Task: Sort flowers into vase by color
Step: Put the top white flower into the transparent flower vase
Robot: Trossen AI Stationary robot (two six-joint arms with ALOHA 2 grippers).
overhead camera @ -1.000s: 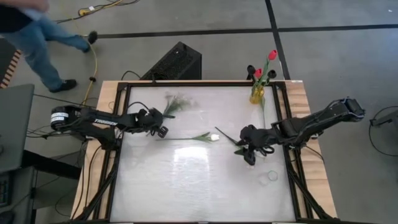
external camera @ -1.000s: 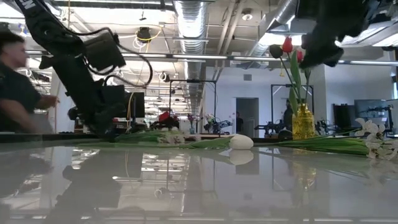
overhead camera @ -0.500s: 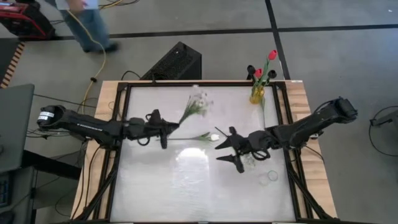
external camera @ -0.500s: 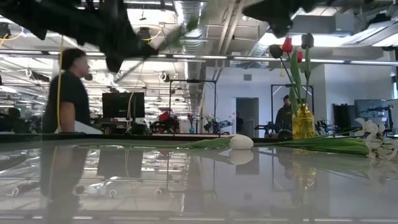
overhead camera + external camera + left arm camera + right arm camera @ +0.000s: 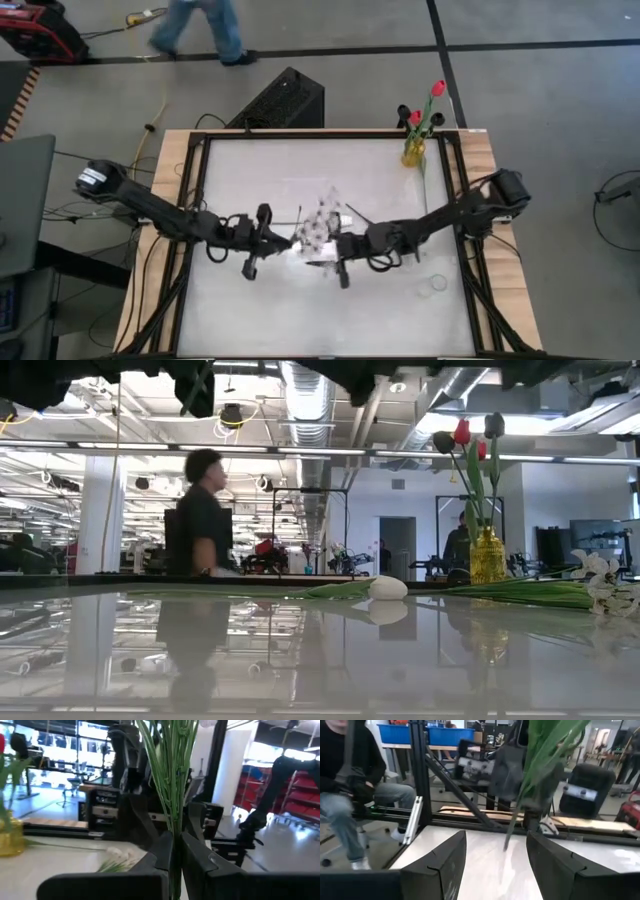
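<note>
A wide workshop floor runs behind my glossy white counter, and a person walks past its far side. My two arms meet over the counter's middle. My left fingers are pinched shut on the green stems of a sprig of tiny white blossoms, which rises from between them toward my right fingers. Those are spread wide and hold nothing, the sprig's stems just ahead of them. Beyond my right fingers stands a yellow vase holding red and dark tulips. A white tulip lies flat on the counter.
</note>
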